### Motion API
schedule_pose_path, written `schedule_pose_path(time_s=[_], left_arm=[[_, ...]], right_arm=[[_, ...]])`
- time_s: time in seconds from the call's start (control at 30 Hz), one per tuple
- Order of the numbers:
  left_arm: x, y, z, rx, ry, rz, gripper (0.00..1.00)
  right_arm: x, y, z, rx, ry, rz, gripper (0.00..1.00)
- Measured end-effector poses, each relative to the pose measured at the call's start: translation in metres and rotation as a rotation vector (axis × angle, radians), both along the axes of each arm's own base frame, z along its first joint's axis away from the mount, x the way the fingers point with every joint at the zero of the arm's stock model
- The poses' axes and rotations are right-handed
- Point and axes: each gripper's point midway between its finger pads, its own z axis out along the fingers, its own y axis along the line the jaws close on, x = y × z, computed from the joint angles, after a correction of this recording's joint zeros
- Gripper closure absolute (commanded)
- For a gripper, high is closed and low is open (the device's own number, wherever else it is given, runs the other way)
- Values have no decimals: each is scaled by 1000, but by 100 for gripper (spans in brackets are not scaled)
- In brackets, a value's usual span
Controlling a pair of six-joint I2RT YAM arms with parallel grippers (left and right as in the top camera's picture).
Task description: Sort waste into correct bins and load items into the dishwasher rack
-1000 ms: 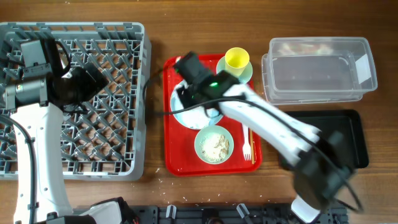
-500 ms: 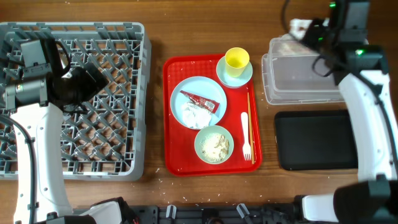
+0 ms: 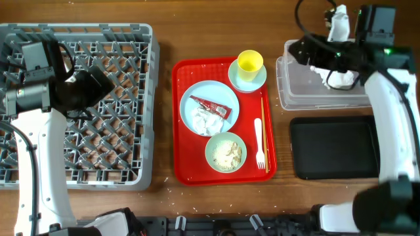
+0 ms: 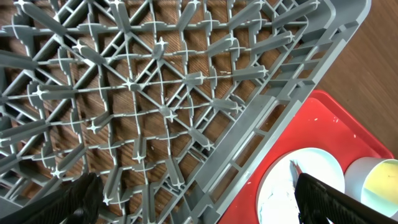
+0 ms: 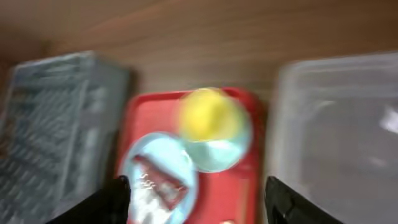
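Observation:
My right gripper [image 3: 300,51] hangs open over the clear tub [image 3: 315,95]; its wrist view is blurred and shows nothing between the fingers of the right gripper [image 5: 202,202]. A white lump [image 3: 341,78] shows in the tub under that arm. On the red tray [image 3: 180,144], the plate [image 3: 200,90] carries the red wrapper [image 3: 211,105] and a white napkin [image 3: 207,122]. The bowl [image 3: 225,152] holds rice scraps. The yellow cup [image 3: 250,62] stands on its saucer [image 3: 247,78]. Fork [image 3: 260,147] and chopsticks [image 3: 263,124] lie alongside. My left gripper [image 3: 98,84] is open above the rack [image 3: 125,39].
The black tray [image 3: 335,147] lies in front of the tub at the right. Bare wooden table [image 3: 164,39] runs between rack and red tray. The left wrist view looks down on the rack's right rim [image 4: 292,93] with the plate's edge [image 4: 311,168] beyond it.
My right arm has left the plate and swung to the tub, and its jaws have opened there. A white lump now shows in the tub. The left arm has not moved.

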Motion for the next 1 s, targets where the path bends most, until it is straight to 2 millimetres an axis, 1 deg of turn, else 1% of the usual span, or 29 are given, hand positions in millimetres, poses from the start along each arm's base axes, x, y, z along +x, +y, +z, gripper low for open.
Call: schedule_pose_path(time_s=[0.03,0.07,0.1,0.13,0.17,0.23,0.27,0.3,0.37,0.43,0.5,0.6,0.67,0.7,0.73,0.77,0.83,1.0], left_arm=[[0,0,0,0,0,0,0],[0,0,0,1,-1,0,0],[0,0,0,0,0,0,0],[0,0,0,1,-1,0,0],[0,0,0,0,0,0,0],[0,0,0,0,0,0,0],[0,0,0,0,0,0,0],[0,0,0,0,0,0,0],[0,0,0,0,0,0,0],[0,0,0,0,0,0,0],[0,0,0,0,0,0,0],[0,0,0,0,0,0,0],[0,0,0,0,0,0,0],[0,0,0,0,0,0,0],[0,0,0,0,0,0,0],[0,0,0,0,0,0,0],[0,0,0,0,0,0,0],[0,0,0,0,0,0,0]], right_arm=[[-13,23,12,2,-20,62,30],[-31,63,19,-16,-35,166,30],[-40,88,17,-39,-37,224,30],[-62,140,0,-112,-30,339,30],[-72,158,-9,-137,-15,383,30],[-87,200,-44,-236,5,412,31],[-93,213,-66,-302,28,410,33],[-98,222,-88,-373,50,395,34],[-104,232,-124,-487,81,361,42],[-105,234,-153,-575,105,316,43],[-105,232,-176,-609,146,275,44],[-105,237,-209,-617,201,264,45],[-103,242,-222,-599,215,256,45],[-101,244,-225,-590,216,242,46],[-99,246,-227,-576,214,226,67],[-98,248,-227,-570,212,220,96],[-96,250,-227,-556,206,209,96],[-98,248,-225,-567,225,204,96]])
